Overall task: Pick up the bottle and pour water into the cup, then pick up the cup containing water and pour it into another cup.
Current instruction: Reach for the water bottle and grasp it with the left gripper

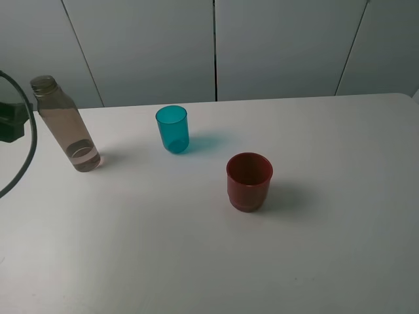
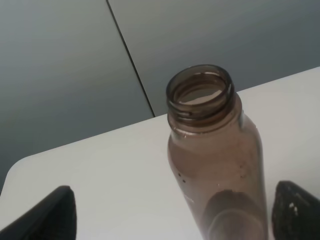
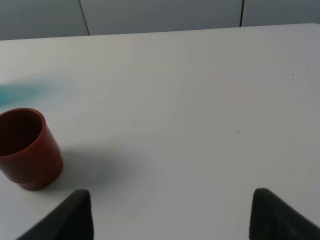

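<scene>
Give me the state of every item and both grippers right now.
Bottle: upright, uncapped, a little water at the bottom.
Teal tumbler: upright, no water visible.
Red cup: upright, empty.
Left gripper: open, short of the bottle, not touching it.
Right gripper: open, holding nothing.

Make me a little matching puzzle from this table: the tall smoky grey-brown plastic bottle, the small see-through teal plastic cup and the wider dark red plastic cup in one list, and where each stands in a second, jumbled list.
Things
1. tall slim smoky grey-brown plastic bottle
2. small translucent teal plastic cup
3. wide opaque dark red plastic cup

Places, as the high camera sees them
A. furthest right, nearest the front edge of the white table
B. furthest left, standing upright with no cap
C. in the middle from left to right, toward the back

Pairs: 1-B, 2-C, 3-A
</scene>
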